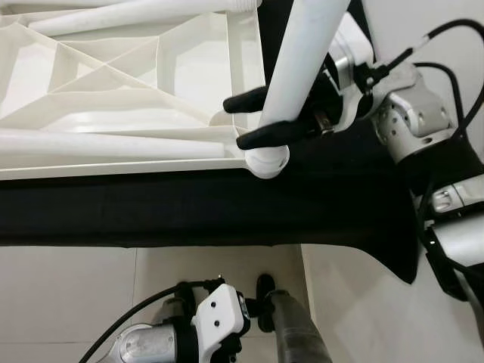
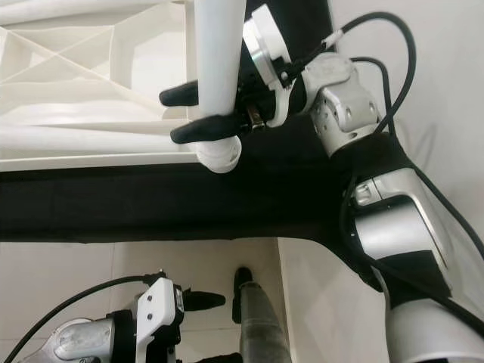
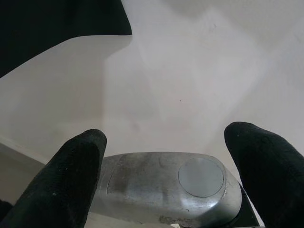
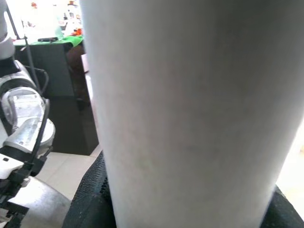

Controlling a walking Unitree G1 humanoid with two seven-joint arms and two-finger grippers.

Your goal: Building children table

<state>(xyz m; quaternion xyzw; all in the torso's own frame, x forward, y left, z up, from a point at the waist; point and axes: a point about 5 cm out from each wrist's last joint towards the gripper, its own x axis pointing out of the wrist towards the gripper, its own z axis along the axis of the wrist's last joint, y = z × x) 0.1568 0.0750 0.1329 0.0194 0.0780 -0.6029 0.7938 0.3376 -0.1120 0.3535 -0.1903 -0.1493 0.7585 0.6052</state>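
Right gripper (image 1: 253, 121) is clamped around the white table leg (image 1: 302, 57), 2 fingers either side, just above its lower end. That end sits at the corner socket (image 1: 266, 160) of the upturned white tabletop (image 1: 113, 113), which lies on a black cloth (image 1: 189, 208). Leg looks like hollow plastic: light, stiff, smooth, so likely slippery; grip low near the socket. Left gripper (image 3: 166, 142) hangs released over the tiled floor (image 3: 190, 71).

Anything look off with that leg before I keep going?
The white leg held in the right gripper stands about upright at the corner socket of the upturned tabletop. Whether it is seated cannot be told.
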